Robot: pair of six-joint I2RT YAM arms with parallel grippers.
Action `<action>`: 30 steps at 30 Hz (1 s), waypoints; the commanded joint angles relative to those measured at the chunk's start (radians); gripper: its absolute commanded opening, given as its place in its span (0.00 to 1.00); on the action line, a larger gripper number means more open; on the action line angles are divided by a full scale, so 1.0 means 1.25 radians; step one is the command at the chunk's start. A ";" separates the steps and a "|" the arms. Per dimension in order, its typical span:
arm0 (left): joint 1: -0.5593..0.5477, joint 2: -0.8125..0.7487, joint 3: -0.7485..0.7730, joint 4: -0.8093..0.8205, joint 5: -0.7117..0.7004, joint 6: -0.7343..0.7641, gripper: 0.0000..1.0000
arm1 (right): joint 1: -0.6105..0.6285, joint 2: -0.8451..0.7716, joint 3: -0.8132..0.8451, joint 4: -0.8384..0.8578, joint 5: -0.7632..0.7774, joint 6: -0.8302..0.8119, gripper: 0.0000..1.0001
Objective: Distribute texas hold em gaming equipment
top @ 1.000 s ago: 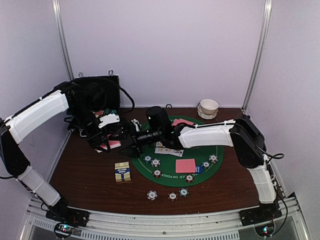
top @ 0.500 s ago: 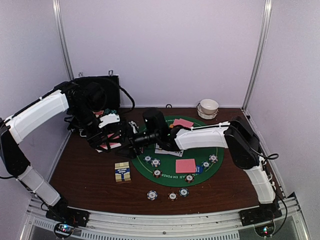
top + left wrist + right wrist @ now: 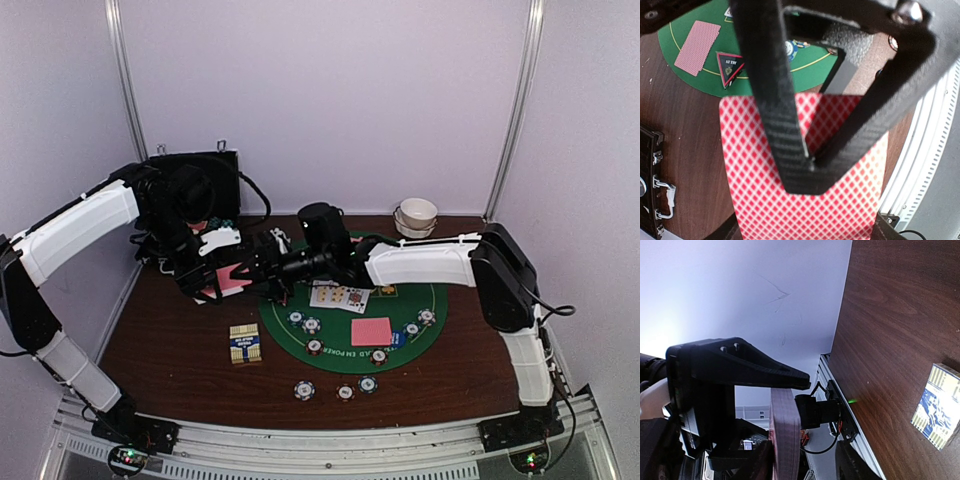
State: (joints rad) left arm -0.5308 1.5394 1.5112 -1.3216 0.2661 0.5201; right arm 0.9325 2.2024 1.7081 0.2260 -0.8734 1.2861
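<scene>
My left gripper hangs over the table's left side, shut on a deck of pink-backed playing cards. In the left wrist view its fingertips hold the diamond-patterned deck by its side edges. My right gripper reaches in from the right and straddles the deck's edge. Its left finger is against the cards and a gap shows on the other side, so it stands open. On the green mat lie face-up cards, a face-down card and striped chips. A red triangular marker also lies on the mat.
Three chips sit off the mat near the front edge. The blue-and-yellow card box lies left of the mat, also in the right wrist view. A white bowl stands at the back right, a black case at the back left.
My right gripper has moved slightly right and back at the deck held by the left gripper, and its jaws have narrowed around the cards. The left arm has barely moved.
</scene>
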 commanded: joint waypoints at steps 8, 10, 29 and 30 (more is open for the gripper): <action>0.004 -0.013 0.011 0.005 0.008 -0.006 0.00 | -0.015 -0.077 -0.034 -0.040 -0.003 -0.011 0.28; 0.004 -0.012 0.011 0.006 0.008 -0.006 0.00 | -0.016 -0.083 -0.034 -0.038 -0.004 -0.008 0.25; 0.004 -0.010 0.001 0.005 -0.005 -0.005 0.00 | -0.065 -0.152 -0.127 0.004 -0.008 0.013 0.00; 0.004 -0.011 0.000 0.006 -0.007 -0.004 0.00 | -0.074 -0.162 -0.141 0.008 -0.006 0.013 0.00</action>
State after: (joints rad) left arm -0.5308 1.5394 1.5108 -1.3270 0.2604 0.5201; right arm 0.8837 2.0743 1.5887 0.2123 -0.8860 1.3064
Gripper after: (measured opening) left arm 0.667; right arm 0.004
